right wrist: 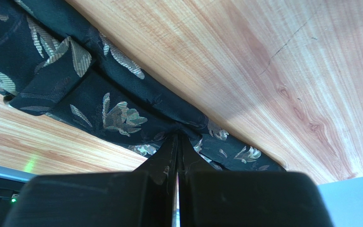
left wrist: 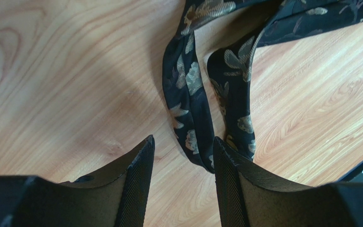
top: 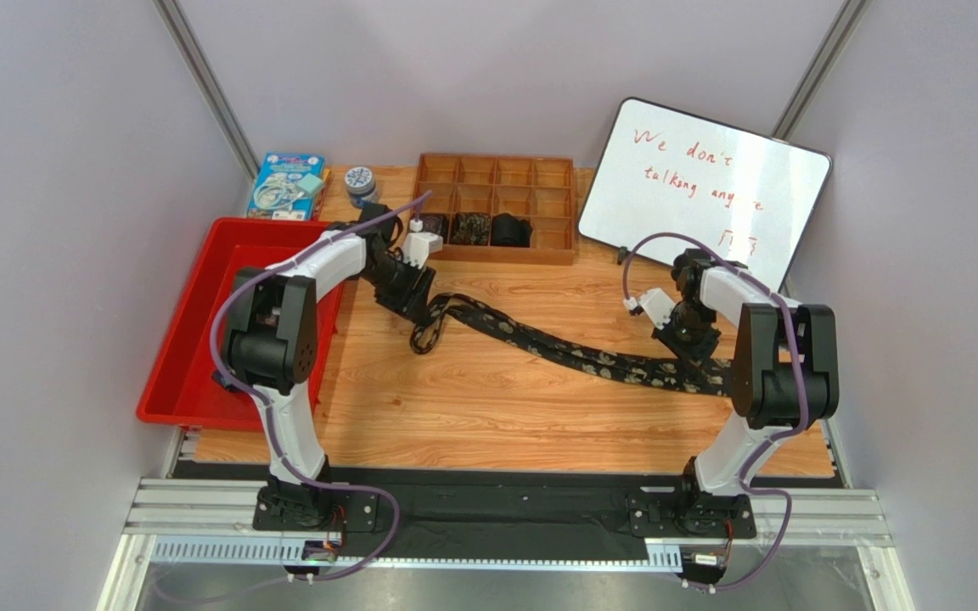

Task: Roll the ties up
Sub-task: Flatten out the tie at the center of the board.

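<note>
A long dark tie (top: 558,346) with pale flowers lies slanted across the wooden table, from the left-middle down toward the right. My left gripper (top: 420,318) hovers over its narrow end, which is folded back into a loop. In the left wrist view the left gripper (left wrist: 183,142) stands open, and the tie's fold (left wrist: 188,90) reaches just between the tips, against the right finger (left wrist: 226,161). My right gripper (top: 692,350) is down on the wide end. In the right wrist view the right gripper (right wrist: 177,136) is shut, pinching a bunched fold of the tie (right wrist: 112,113).
A wooden compartment box (top: 545,172) at the back holds three dark coils (top: 469,229) (top: 511,231). A red tray (top: 188,369) sits at the left edge, a whiteboard (top: 711,191) leans at the back right. A blue box (top: 286,185) and tape roll (top: 359,182) lie back left.
</note>
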Tool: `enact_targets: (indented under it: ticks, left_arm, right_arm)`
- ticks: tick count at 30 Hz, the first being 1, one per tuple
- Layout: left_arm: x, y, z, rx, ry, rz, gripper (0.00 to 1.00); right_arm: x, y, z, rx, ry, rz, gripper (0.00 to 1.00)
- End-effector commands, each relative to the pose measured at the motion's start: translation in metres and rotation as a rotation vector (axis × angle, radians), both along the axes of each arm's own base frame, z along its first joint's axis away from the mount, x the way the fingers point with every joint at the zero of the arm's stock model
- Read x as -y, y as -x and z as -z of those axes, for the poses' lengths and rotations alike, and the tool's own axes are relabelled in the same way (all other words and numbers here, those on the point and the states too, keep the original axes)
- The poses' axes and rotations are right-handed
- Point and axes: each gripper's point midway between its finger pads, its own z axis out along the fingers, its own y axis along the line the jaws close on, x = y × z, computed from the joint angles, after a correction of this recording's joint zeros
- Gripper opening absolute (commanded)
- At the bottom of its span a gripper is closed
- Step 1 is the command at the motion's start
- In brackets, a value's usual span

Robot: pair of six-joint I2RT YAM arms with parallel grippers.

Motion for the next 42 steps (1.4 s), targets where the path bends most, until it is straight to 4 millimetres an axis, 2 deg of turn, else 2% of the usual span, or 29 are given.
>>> enact_targets:
  ticks: [1, 8, 14, 21, 24, 27, 28, 29, 32, 33, 35, 36, 37, 38, 39, 42]
  left_arm:
    - [0.012, -0.016, -0.010, 0.032, 0.063, -0.031, 0.55]
    - [0.015, -0.027, -0.006, 0.068, 0.022, -0.021, 0.54]
    - [0.009, -0.035, 0.006, 0.116, -0.169, -0.022, 0.50]
    - [0.011, -0.036, 0.012, 0.082, -0.233, -0.034, 0.44]
    - [0.012, -0.036, 0.014, 0.066, -0.267, -0.031, 0.34]
    - [0.012, -0.036, 0.014, 0.061, -0.294, -0.016, 0.06]
    - [0.010, -0.036, 0.012, 0.061, -0.300, -0.020, 0.00]
    - [0.010, -0.036, 0.011, 0.059, -0.288, -0.021, 0.00]
    - [0.001, -0.044, -0.010, 0.150, -0.280, -0.068, 0.00]
    - [-0.002, -0.049, -0.038, 0.239, -0.266, -0.091, 0.00]
    - [-0.018, -0.060, -0.056, 0.382, -0.313, -0.147, 0.00]
    - [-0.023, -0.063, -0.088, 0.490, -0.311, -0.184, 0.00]
    - [-0.030, -0.069, -0.095, 0.569, -0.329, -0.216, 0.00]
    - [-0.045, -0.073, -0.110, 0.647, -0.407, -0.269, 0.00]
    - [-0.054, -0.075, -0.132, 0.726, -0.433, -0.315, 0.00]
    - [-0.072, -0.078, -0.152, 0.846, -0.538, -0.392, 0.00]
  right_arm:
    - [-0.003, -0.002, 0.003, 0.011, -0.031, -0.023, 0.00]
    - [-0.003, -0.002, 0.004, -0.001, -0.031, -0.017, 0.00]
    - [-0.003, -0.003, 0.001, -0.004, -0.031, -0.017, 0.00]
    - [-0.002, 0.001, 0.002, -0.005, -0.028, -0.057, 0.00]
    - [-0.001, 0.001, 0.003, -0.004, -0.026, -0.065, 0.00]
    - [0.000, 0.002, 0.003, -0.006, -0.022, -0.072, 0.00]
    - [0.000, 0.003, 0.003, -0.005, -0.020, -0.074, 0.00]
    - [0.001, 0.005, 0.003, -0.008, -0.018, -0.080, 0.00]
    - [0.002, 0.009, 0.003, -0.006, -0.012, -0.096, 0.00]
    - [0.003, 0.010, 0.002, -0.004, -0.009, -0.102, 0.00]
    - [0.003, 0.013, 0.003, 0.000, -0.004, -0.110, 0.00]
    - [0.004, 0.013, 0.003, -0.004, -0.003, -0.119, 0.00]
    - [0.004, 0.014, 0.003, -0.003, 0.000, -0.124, 0.00]
    - [0.005, 0.014, 0.003, -0.005, 0.003, -0.128, 0.00]
    - [0.006, 0.014, 0.003, -0.004, 0.005, -0.136, 0.00]
    - [0.006, 0.014, 0.002, -0.002, 0.008, -0.145, 0.00]
